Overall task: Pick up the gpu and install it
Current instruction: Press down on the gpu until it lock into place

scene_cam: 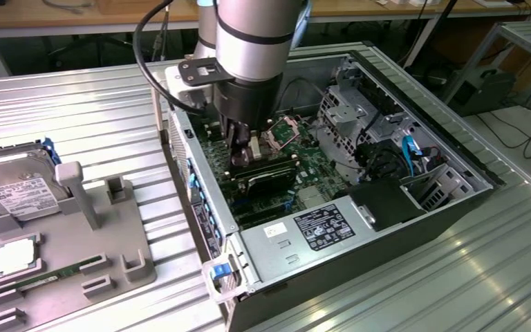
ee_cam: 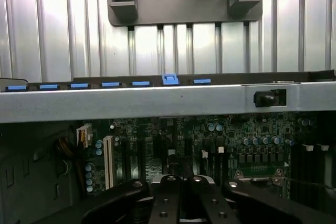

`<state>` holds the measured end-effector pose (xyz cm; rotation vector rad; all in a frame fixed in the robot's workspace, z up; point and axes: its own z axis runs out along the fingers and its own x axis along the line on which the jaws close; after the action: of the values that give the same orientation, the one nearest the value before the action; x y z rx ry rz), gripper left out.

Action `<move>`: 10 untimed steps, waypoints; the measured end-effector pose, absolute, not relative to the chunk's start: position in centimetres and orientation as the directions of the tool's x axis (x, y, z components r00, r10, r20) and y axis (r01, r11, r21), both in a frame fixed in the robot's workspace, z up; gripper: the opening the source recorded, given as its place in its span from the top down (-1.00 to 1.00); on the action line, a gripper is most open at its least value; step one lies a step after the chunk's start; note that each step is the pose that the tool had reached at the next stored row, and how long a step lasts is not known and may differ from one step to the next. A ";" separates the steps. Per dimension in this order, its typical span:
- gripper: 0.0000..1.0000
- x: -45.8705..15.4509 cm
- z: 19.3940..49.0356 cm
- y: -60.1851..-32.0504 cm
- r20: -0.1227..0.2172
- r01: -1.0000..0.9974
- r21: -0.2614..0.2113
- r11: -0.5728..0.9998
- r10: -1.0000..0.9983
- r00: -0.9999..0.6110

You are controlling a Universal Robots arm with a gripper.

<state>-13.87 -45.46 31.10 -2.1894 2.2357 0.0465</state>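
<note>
The gripper (scene_cam: 244, 160), fingers pinched together, reached inside the open computer case (scene_cam: 450, 207) and pressed at the gpu (scene_cam: 267, 181), lying at the motherboard (ee_cam: 231, 135), 6 o'clock from the arm; seating looked nearly finished.

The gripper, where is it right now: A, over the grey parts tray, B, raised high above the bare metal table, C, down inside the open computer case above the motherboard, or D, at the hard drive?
C: in the exterior view the gripper reaches down into the open computer case, over the green motherboard, right at the gpu, away from the grey parts tray.
</note>
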 end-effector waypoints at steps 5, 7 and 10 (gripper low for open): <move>0.79 -14.8 31.1 -45.5 -0.029 -1.000 0.013 0.014 -0.999 -0.015; 0.79 -15.1 31.1 -45.5 -0.029 -1.000 0.012 0.013 -0.999 -0.014; 0.79 -15.2 31.4 -45.5 -0.028 -1.000 0.012 0.010 -1.000 -0.010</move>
<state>-15.23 -45.46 31.43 -2.2018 2.2238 0.0444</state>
